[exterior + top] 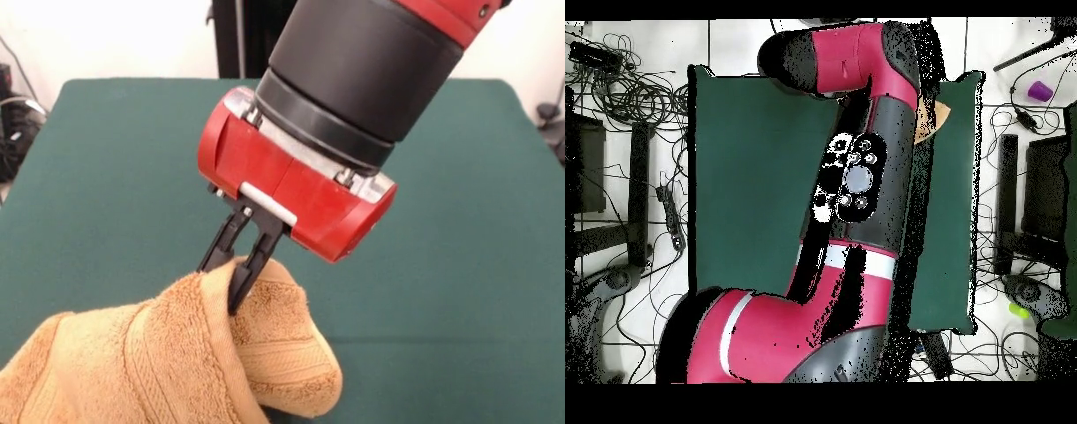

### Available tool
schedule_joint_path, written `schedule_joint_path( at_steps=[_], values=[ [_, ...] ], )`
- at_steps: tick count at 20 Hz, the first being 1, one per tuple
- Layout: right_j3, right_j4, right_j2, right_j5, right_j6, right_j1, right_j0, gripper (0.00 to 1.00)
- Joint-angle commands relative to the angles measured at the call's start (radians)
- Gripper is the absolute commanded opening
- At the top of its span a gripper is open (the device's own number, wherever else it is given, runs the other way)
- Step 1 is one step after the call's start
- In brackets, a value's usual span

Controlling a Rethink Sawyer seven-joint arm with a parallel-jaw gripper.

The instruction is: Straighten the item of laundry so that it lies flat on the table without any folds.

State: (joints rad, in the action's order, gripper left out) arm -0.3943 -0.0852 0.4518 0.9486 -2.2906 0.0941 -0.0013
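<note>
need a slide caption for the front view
Sawyer end effector pinching a raised fold of a bunched orange-tan terry towel above the green table.

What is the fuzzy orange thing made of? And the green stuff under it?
The towel looks like terry cloth: fuzzy little loops all over, with a smoother ribbed band across it. The table seems covered in plain dark green fabric, matte and not shiny. I cannot tell what lies beneath that cover.

Front view sits low and close; overhead looks straight down at the table [745,180].
</note>
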Motion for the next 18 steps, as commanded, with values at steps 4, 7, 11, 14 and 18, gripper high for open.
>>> schedule_joint_path(
  at_steps=[4, 7, 11, 14, 18],
  values=[
    [-0.154, 0.006, -0.057, -0.021, -0.132, 0.036, 0.028, 0.00],
    [-0.157, 0.007, -0.062, -0.017, -0.118, 0.039, 0.024, 0.00],
    [-0.162, 0.003, -0.064, -0.021, -0.109, 0.042, 0.025, 0.00],
    [-0.164, 0.000, -0.064, -0.027, -0.108, 0.042, 0.025, 0.00],
    [-0.176, 0.002, -0.070, -0.037, -0.114, 0.045, 0.025, 0.00]
  ],
)
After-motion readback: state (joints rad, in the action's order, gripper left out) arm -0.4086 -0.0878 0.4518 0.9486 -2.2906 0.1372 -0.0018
